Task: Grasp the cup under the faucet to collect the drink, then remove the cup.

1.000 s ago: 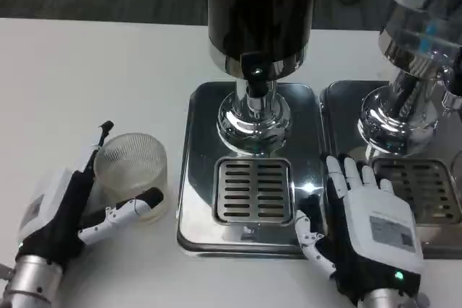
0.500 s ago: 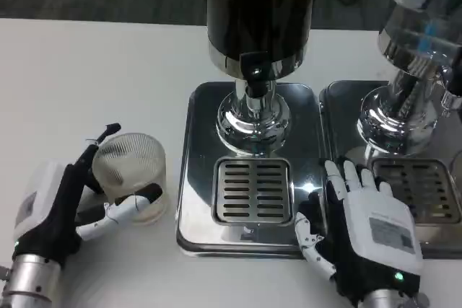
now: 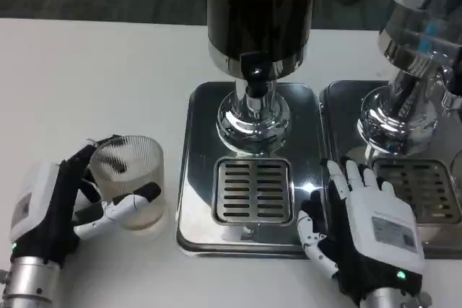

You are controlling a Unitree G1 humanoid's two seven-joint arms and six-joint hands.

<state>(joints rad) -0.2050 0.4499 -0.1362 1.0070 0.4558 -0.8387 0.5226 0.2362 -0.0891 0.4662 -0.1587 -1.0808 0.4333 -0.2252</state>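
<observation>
A clear ribbed cup [image 3: 132, 180] stands on the white table, left of the dispenser's tray. My left hand [image 3: 61, 203] wraps around it from the left, thumb across its front and fingers curled behind its rim. The dark drink dispenser [image 3: 258, 12] rises at the centre with its faucet [image 3: 254, 77] above the slotted drip grate [image 3: 253, 190]. My right hand [image 3: 367, 232] lies flat with fingers apart on the tray's right edge, holding nothing.
The chrome drip tray [image 3: 202, 149] sits under the dispenser. A second chrome dispenser [image 3: 419, 48] with its own grate [image 3: 422, 189] stands on the right, close to my right hand. Bare white table stretches to the left and back left.
My left hand's fingers have curled in behind the cup and closed around it; the cup has shifted slightly towards me. The right hand has barely moved.
</observation>
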